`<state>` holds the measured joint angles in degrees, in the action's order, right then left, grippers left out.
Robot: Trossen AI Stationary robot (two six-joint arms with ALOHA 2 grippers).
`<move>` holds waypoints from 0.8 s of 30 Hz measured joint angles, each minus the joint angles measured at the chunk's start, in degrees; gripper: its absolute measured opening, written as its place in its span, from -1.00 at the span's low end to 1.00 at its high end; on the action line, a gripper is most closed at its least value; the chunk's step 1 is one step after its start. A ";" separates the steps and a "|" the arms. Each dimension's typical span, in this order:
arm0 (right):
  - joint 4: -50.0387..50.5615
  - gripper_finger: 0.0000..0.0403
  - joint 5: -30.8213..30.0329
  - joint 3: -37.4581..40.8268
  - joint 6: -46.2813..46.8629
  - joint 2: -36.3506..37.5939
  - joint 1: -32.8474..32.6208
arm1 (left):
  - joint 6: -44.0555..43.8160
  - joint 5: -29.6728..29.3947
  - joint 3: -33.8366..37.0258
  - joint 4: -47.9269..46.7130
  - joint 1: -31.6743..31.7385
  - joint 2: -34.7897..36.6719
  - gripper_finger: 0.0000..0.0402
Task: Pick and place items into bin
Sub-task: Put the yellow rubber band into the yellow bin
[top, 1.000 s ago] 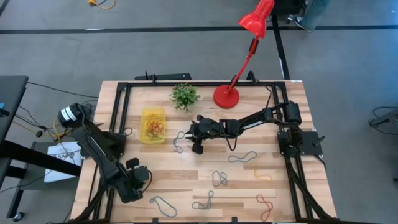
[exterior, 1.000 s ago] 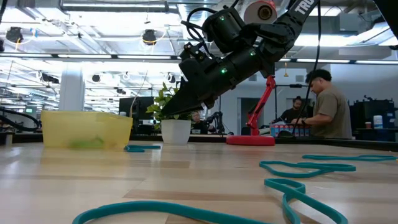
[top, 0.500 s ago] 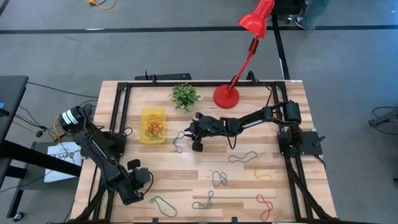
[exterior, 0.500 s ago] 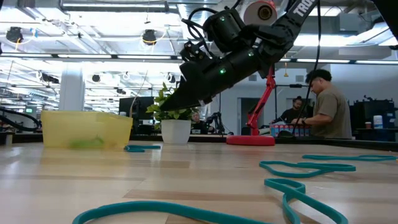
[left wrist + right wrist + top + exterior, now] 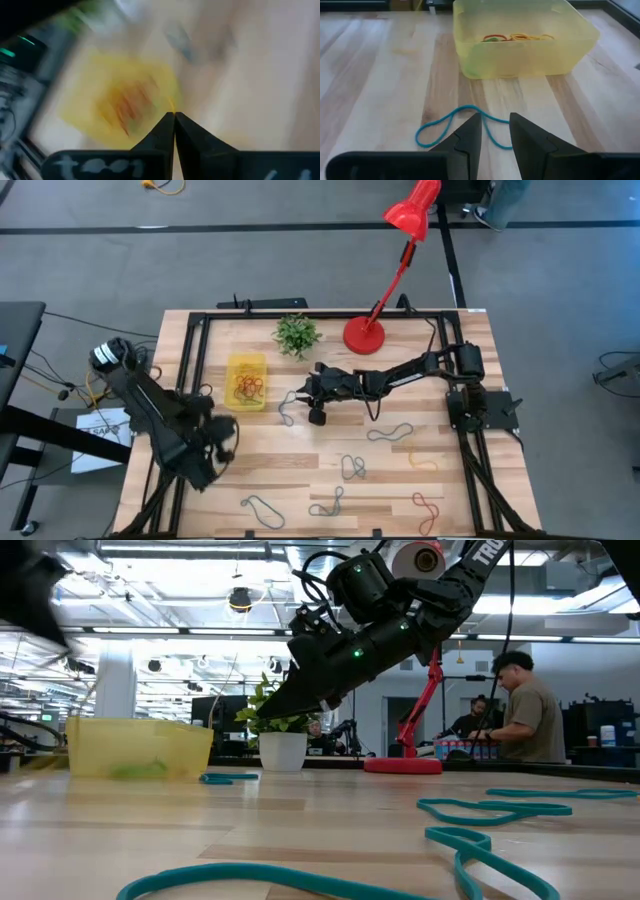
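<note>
Right gripper: we see our right gripper (image 5: 495, 131) poised just above the blue band (image 5: 465, 127), fingers parted by a narrow gap and holding nothing.
Left gripper: our left gripper (image 5: 174, 125) is pinched together at the tips; we cannot tell whether anything thin is caught between them. In the high view it sits near the front-left of the table (image 5: 300, 480), short of the bin.
Bin: the yellow bin (image 5: 246, 381) stands just beside the blue band, between the two arms, with red, yellow and orange bands already inside.
Other bands: several more lie loose across the front of the table, such as a red one (image 5: 428, 510) at the right.
Risk, grasp: we judge the floppy band could slip from between the fingers or be only half caught, trailing over the bin's rim.
Risk, arms: both arms point toward the bin, so we may crowd or bump each other there, or nudge the light bin.
</note>
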<state>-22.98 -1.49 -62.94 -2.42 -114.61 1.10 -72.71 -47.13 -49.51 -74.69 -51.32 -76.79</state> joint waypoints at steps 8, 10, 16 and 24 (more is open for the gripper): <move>0.21 -0.53 -0.05 0.00 -0.06 0.00 -0.68 | -6.17 -17.38 1.03 -14.50 14.39 12.65 -1.00; 0.19 -0.53 -0.02 0.00 -0.06 0.00 -0.71 | -2.63 -18.05 1.92 -13.01 18.87 14.96 -1.00; 0.21 -0.53 -0.01 0.00 -0.08 0.00 -0.72 | 10.21 -16.30 5.08 -4.25 29.38 17.96 -1.00; 0.21 -0.53 0.01 0.00 -0.08 0.00 -0.72 | 24.85 -14.82 7.67 10.65 38.57 17.85 -1.00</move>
<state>-22.76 -1.48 -62.94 -2.50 -114.61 0.38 -47.86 -61.95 -41.84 -64.04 -12.74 -58.94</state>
